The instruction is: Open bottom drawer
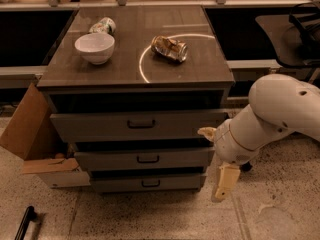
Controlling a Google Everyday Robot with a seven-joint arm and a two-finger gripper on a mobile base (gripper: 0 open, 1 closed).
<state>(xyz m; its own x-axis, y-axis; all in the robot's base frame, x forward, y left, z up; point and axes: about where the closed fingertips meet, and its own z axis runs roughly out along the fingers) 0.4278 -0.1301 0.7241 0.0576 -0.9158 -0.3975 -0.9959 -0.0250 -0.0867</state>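
Observation:
The bottom drawer is the slimmest of three grey-brown fronts, low on the cabinet, with a small dark pull handle at its centre. Its front sits in line with the two drawers above. My gripper is at the cabinet's right side, level with the middle and bottom drawers. It is open and empty: one cream finger points down toward the floor, and the other fingertip is near the top drawer's right end. It is to the right of the handle and apart from it.
On the cabinet top are a white bowl, a crushed can and a tipped cup. An open cardboard box stands left of the cabinet. A dark tool lies on the floor. A chair is at far right.

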